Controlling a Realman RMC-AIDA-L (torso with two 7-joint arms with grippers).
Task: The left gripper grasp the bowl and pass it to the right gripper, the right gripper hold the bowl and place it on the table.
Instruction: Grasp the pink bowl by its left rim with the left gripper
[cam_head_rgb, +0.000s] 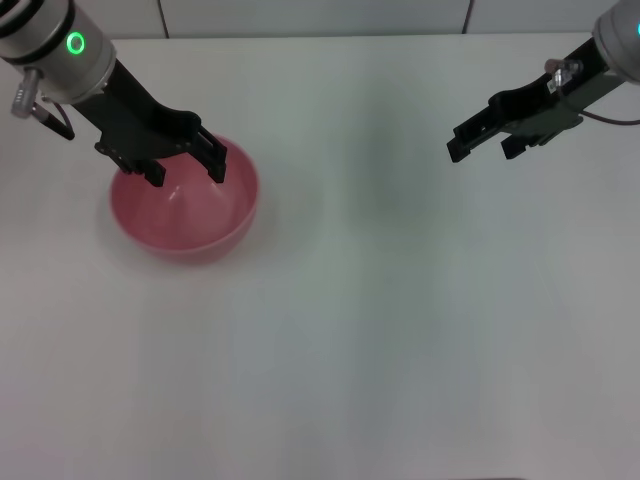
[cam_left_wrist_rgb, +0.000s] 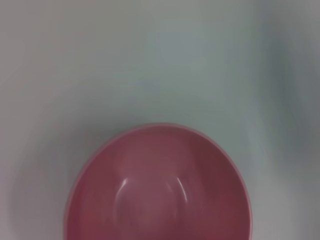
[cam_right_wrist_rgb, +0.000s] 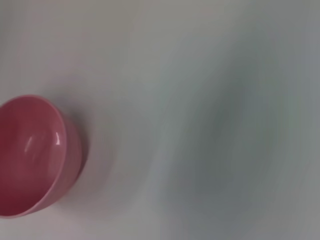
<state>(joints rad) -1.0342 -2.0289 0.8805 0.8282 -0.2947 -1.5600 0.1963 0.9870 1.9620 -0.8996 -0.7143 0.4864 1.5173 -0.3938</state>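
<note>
- Directly beneath the left gripper (cam_head_rgb: 183, 166), the bowl (cam_head_rgb: 190, 215) sits upright on the white counter (cam_head_rgb: 380, 330), its pink-red inside facing up.
- Left gripper hangs over the bowl's far rim, its two black fingers spread apart, one toward each side of the rim's far arc; they hold nothing, and whether the tips touch the rim cannot be told.
- Behind that gripper, the silver arm with its green ring light (cam_head_rgb: 76, 43) slopes up and away from the bowl.
- From the left wrist view, the bowl (cam_left_wrist_rgb: 160, 185) lies close below the camera, glossy and with nothing inside, with bare counter (cam_left_wrist_rgb: 160, 60) beyond it.
- Well apart from the left gripper, across the counter, the right gripper (cam_head_rgb: 480, 143) hovers above the surface, its slim fingers spread wide and holding nothing.
- Far from the right gripper, the bowl (cam_right_wrist_rgb: 32, 155) appears in the right wrist view, resting alone on the counter (cam_right_wrist_rgb: 210, 125).
</note>
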